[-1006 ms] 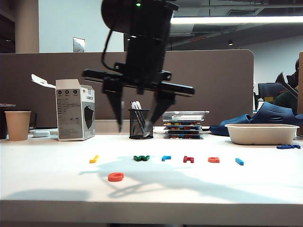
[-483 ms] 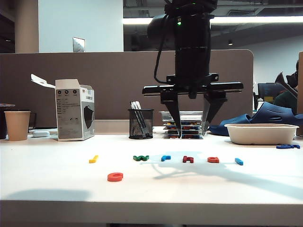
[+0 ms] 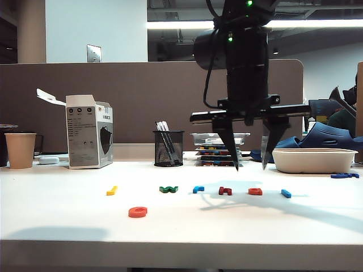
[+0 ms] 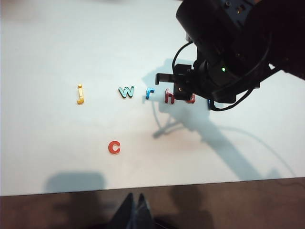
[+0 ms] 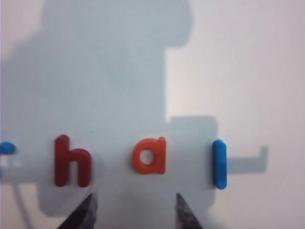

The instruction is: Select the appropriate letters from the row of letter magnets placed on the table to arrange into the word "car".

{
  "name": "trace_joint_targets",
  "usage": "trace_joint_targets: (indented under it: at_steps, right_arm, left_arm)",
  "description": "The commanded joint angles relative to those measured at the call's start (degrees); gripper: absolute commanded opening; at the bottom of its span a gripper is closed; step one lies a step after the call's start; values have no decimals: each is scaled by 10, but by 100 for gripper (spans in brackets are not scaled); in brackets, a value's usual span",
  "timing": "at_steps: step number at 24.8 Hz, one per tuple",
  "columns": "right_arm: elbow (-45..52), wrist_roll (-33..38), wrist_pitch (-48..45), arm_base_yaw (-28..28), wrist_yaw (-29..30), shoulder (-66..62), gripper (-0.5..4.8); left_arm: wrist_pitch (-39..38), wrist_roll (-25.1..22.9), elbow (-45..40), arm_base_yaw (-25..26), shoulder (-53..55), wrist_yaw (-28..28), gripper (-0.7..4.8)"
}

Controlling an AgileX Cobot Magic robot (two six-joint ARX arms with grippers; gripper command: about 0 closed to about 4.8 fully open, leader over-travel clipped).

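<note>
Above the orange "a" [image 5: 150, 155] the right gripper [image 3: 249, 166] hangs with jaws spread, empty. Dark red "h" [image 5: 71, 161] sits beside it; orange "c" [image 3: 138, 212] lies apart, nearer the table [image 3: 68, 226] edge. Left gripper [image 4: 135, 206] looks pressed together, though dimly seen.

On the worktop [image 4: 38, 57] the magnets themselves read as letters: a yellow "j" [image 4: 80, 93], green "w" [image 4: 126, 91], light blue "r" [image 4: 149, 92], dark red "h" [image 5: 71, 161], orange "a" [image 5: 150, 155], perhaps a blue "l" [image 5: 219, 163], and a separate orange "c" [image 4: 114, 147].
</note>
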State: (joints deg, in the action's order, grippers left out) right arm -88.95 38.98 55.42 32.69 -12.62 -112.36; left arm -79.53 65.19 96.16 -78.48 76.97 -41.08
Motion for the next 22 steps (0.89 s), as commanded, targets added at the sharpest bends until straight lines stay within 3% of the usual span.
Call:
trace_joint_targets:
  at_steps: [1,22]
  right_arm:
    - [22,3,-21,-2,10,2,209]
    - [39,-50,-76,-32,62,-10,209]
  left_arm:
    - [1,0,1,0,-2,-2,-5]
    - [1,0,1,0,-2,-2,-6]
